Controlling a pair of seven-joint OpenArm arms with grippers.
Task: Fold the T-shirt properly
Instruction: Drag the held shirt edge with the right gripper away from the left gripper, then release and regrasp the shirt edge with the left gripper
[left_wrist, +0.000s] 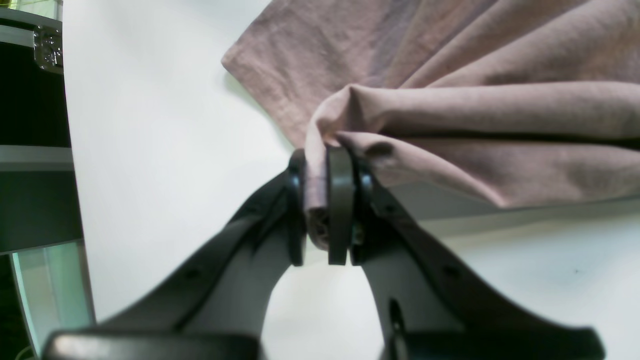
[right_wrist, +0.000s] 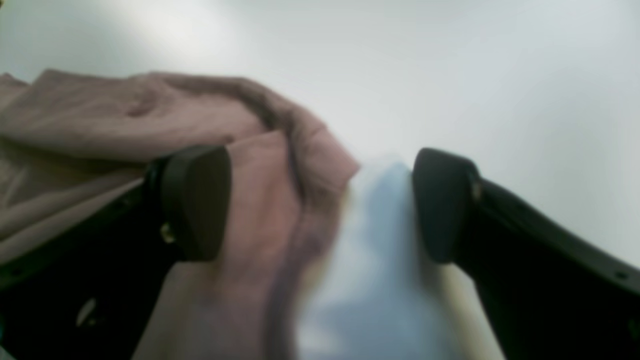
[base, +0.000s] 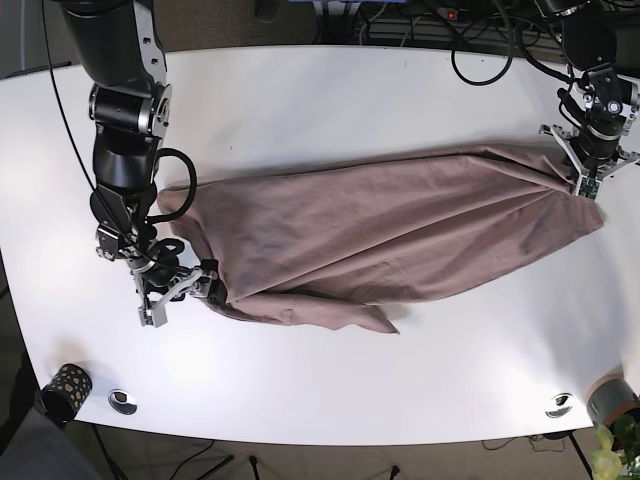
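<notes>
Stretching across the white desk from left to right, the mauve T-shirt lies bunched and creased rather than flat, with a loose flap trailing toward the near edge. The left end effector, at the far right of the base view, has its jaws pinched tight on a gathered wad of fabric. The right end effector, at the near left, stands wide open with cloth lying between its jaws but not clamped.

The main risk, as I judge it, is pulling on one side only: with just the left end effector gripping, any lift or drag would swing the free end and twist the shirt further. The pinched wad may also hold several layers, so a fold would come out lopsided. If the right jaws close where they are, they could catch a crumpled ridge instead of a clean hem.
</notes>
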